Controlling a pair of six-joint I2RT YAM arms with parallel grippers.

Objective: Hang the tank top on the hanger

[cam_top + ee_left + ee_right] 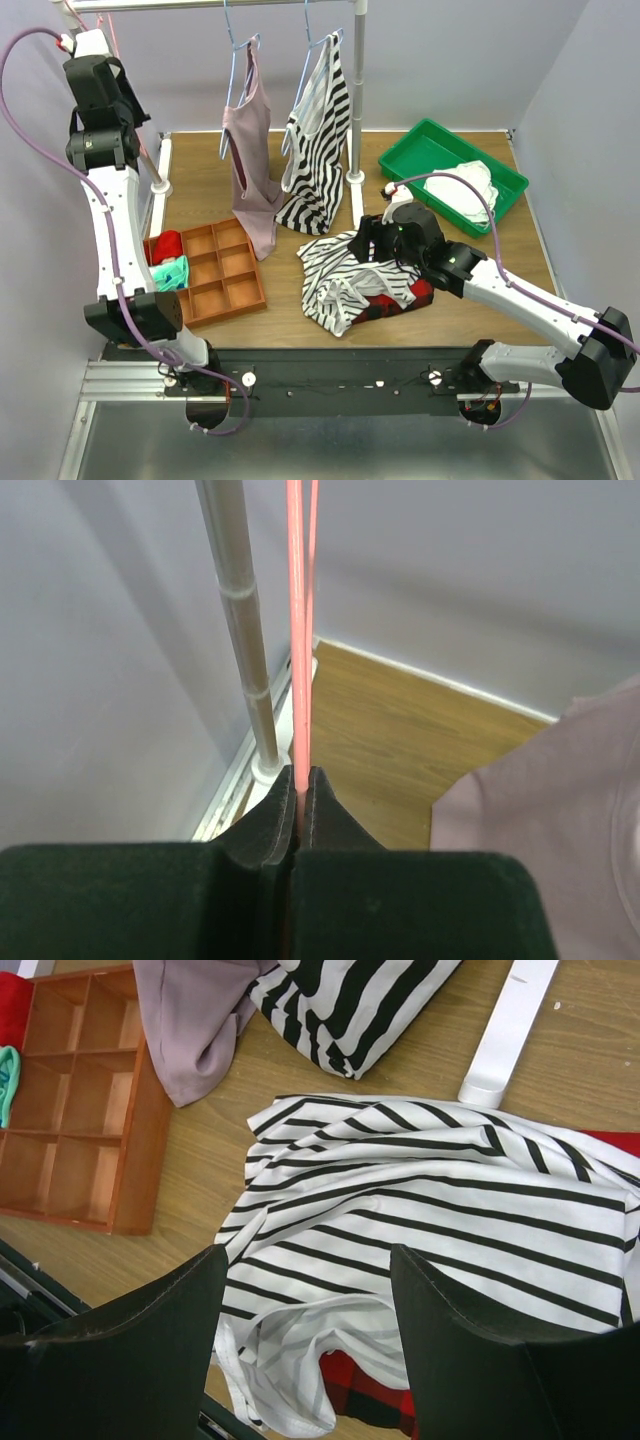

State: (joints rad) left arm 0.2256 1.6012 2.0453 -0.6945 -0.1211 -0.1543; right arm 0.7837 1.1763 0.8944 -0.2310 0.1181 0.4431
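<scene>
- Two pads of the left gripper [300, 780] are pressed together on the hanger [300, 630]. They pinch its pink-red wire, which runs straight up beside a grey pole [240, 610]. Only the left wrist view shows us this grip; from above we see just that arm raised at the far left corner.
- Next to the right, the wooden tray [215, 275] lies on the table [200, 180] beside the left arm. A red cloth [167, 245] sits in its far left compartment and a teal cloth [172, 272] in the compartment just nearer to us. The right wrist view catches both only at its left edge.
- From the rail, which the top view alone shows, a mauve top [250, 150] and a broad-striped top [320, 130] hang side by side, their lower ends resting on the table.
- The tank top [345, 280] lies crumpled on the table to the right of the tray, well apart from the hanger and partly over a red-and-black cloth [400, 298].
- The right gripper [305, 1260] hovers over the tank top with its fingers spread wide, holding nothing. The right wrist view shows us striped fabric in the gap, and we cannot tell whether the tips touch it.
- At the far right, the green bin [425, 150] holds a white cloth [460, 190], seen only from above.
</scene>
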